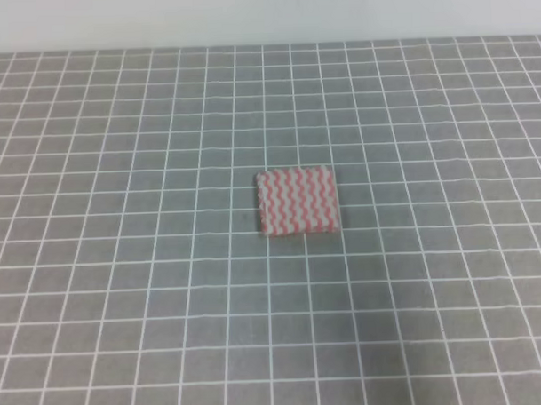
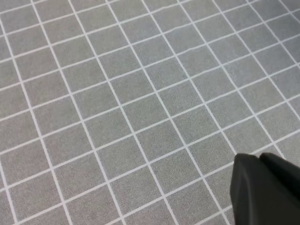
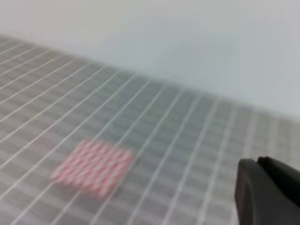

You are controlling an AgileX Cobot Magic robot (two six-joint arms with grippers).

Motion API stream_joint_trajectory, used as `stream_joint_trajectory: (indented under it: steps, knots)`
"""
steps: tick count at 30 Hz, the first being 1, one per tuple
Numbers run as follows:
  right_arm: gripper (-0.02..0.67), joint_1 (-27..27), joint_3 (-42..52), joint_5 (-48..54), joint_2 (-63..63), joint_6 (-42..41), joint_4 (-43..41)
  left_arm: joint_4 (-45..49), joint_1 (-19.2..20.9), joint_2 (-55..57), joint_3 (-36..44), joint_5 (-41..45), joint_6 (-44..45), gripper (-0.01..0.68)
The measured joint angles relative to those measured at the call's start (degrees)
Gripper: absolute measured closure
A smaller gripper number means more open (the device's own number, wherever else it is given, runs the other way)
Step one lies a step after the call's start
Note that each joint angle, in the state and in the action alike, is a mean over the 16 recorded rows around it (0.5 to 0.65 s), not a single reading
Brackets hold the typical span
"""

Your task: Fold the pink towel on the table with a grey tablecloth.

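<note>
The pink towel point(image 1: 297, 201) lies flat near the middle of the table with a grey tablecloth point(image 1: 121, 261), a small neat rectangle about two grid squares wide. In the right wrist view the pink towel point(image 3: 93, 166) shows blurred at the lower left, well away from my right gripper point(image 3: 257, 161), whose dark fingers sit pressed together at the lower right corner. My left gripper point(image 2: 260, 158) hangs over bare grey grid cloth point(image 2: 117, 93), its fingers together and holding nothing. Neither arm appears in the exterior high view.
Grey grid cloth surrounds the towel on all sides. A pale wall point(image 1: 264, 12) rises behind the table's far edge, also seen as the wall point(image 3: 187, 37) in the right wrist view.
</note>
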Motion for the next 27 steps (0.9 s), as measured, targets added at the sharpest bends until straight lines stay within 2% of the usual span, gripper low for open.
stream_joint_trajectory:
  steps: [6,20,23,27]
  knots:
    - [0.665,-3.06,0.93,-3.62,-3.27,0.04,-7.77,0.01,0.00,-0.06,-0.02,0.05,0.00,0.674]
    - [0.666,-14.91,12.39,-2.41,-19.28,1.06,-10.37,0.06,0.00,0.18,0.01,-0.03,0.00,0.674]
    - [0.666,-15.63,15.34,-3.62,-21.23,3.94,-12.70,0.07,0.00,0.18,0.02,-0.05,0.00,0.674]
    - [0.666,-15.81,19.17,-5.27,-23.24,13.54,-20.52,0.07,0.00,0.18,0.02,-0.08,0.00,0.674]
